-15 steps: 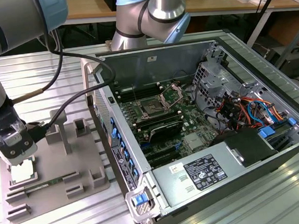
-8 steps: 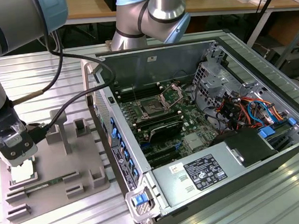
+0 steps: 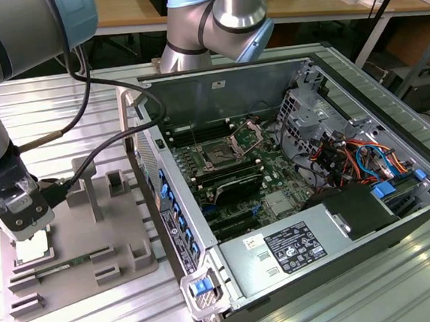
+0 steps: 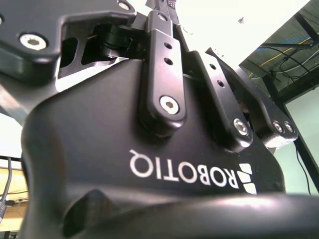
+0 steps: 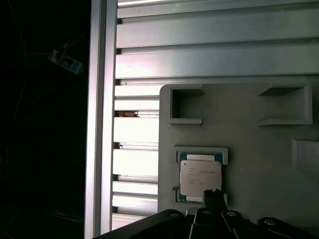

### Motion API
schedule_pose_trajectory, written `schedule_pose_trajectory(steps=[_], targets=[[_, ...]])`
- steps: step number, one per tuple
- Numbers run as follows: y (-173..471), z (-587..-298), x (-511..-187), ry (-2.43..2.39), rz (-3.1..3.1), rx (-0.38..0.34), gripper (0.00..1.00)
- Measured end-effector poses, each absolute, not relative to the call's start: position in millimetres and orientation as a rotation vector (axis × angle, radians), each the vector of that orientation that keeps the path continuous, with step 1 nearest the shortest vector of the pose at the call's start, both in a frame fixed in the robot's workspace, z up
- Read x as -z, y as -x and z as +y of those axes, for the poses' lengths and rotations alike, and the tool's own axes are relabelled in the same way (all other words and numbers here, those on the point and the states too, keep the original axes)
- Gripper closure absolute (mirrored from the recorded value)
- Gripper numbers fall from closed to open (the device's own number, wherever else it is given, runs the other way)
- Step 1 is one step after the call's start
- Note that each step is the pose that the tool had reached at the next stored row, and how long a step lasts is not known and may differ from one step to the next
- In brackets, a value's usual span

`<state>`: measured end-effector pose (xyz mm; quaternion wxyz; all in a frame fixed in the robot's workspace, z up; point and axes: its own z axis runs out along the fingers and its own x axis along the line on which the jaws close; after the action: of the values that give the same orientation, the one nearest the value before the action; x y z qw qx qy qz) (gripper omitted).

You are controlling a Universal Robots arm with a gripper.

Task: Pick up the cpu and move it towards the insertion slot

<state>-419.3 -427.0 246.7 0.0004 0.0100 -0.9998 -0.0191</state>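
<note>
The cpu (image 5: 200,180) is seen seated flat in a shallow square recess of the grey fixture plate (image 5: 249,149), close to one plate edge, beyond which bare table (image 5: 199,64) slats and then the table's own edge are seen. In the exterior view the cpu (image 3: 38,250) is found near the plate's (image 3: 70,226) edge on the exterior view's left, with the gripper (image 3: 30,234) hung directly over it and very near its top. In the first wrist view the gripper (image 5: 212,209) is placed at the chip's rim. It is pressed together, but whether the chip is touched cannot be told.

Raised grey blocks (image 3: 119,183) are set on the plate between the chip and the open computer case (image 3: 216,89), whose front wall is stood just beside the plate's edge. The insertion slot (image 3: 219,154) is located well apart, on the green board inside the case, with its retention frame (image 3: 247,137) swung up. Open room is left above the slot. Black cables (image 3: 100,144) are draped from the arm across the case's front edge.
</note>
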Motion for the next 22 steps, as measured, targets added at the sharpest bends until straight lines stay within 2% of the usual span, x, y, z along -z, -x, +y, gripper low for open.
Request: schedule_pose_trajectory(steps=[22], targets=[[422.2, -428.3, -238.7, -0.032, -3.140, 0.060, 0.89]])
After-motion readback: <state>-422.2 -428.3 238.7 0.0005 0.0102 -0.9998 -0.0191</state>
